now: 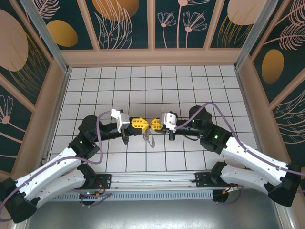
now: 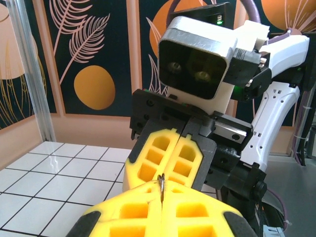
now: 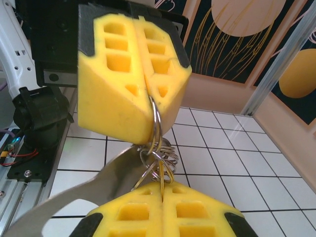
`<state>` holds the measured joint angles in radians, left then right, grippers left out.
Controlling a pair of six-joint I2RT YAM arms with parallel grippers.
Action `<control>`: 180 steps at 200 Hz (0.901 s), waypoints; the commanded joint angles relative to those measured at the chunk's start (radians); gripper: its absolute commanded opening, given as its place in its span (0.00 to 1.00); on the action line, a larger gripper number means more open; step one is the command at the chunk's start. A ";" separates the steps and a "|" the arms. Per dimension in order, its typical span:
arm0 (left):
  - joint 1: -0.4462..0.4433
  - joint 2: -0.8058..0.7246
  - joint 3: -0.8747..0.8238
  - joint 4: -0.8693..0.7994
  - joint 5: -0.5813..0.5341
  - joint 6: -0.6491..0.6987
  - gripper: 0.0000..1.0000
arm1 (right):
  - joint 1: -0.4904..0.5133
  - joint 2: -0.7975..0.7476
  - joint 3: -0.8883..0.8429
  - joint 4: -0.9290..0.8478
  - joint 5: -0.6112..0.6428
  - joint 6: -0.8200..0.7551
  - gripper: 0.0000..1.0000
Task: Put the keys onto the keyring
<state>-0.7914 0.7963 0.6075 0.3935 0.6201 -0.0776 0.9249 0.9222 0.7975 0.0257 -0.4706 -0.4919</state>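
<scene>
Two tips meet | left pincer (image 1: pixel 140 124) clenched on keyring (image 3: pixel 157 148) | right pincer (image 1: pixel 155 125) likewise

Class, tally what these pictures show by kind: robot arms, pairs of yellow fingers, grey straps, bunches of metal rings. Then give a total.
Robot arms: 2, left arm, right arm
Pairs of yellow fingers: 2, left fingers, right fingers
Grey strap: 1
Bunch of metal rings: 1
Total: 6

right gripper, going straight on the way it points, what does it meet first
Probably the left gripper, facing it tip to tip, with just the rings of the keyring between them.
</scene>
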 commanded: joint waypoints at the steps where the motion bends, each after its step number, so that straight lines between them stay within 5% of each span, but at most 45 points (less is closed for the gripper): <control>1: -0.002 -0.011 -0.008 0.064 0.025 -0.016 0.00 | 0.006 0.010 0.024 0.007 -0.011 -0.002 0.00; 57: -0.002 -0.019 -0.016 0.074 0.031 -0.016 0.00 | 0.010 0.006 0.025 0.003 -0.002 0.004 0.00; 103: -0.001 -0.031 -0.009 0.052 0.034 -0.003 0.00 | 0.015 -0.101 -0.051 0.082 0.006 0.025 0.29; 180: -0.001 -0.038 -0.003 0.030 0.048 0.001 0.00 | 0.015 -0.090 -0.052 0.138 -0.046 0.027 0.31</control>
<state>-0.7914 0.7765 0.5941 0.4000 0.6434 -0.0807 0.9325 0.8127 0.7441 0.1074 -0.4858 -0.4805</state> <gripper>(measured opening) 0.041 0.312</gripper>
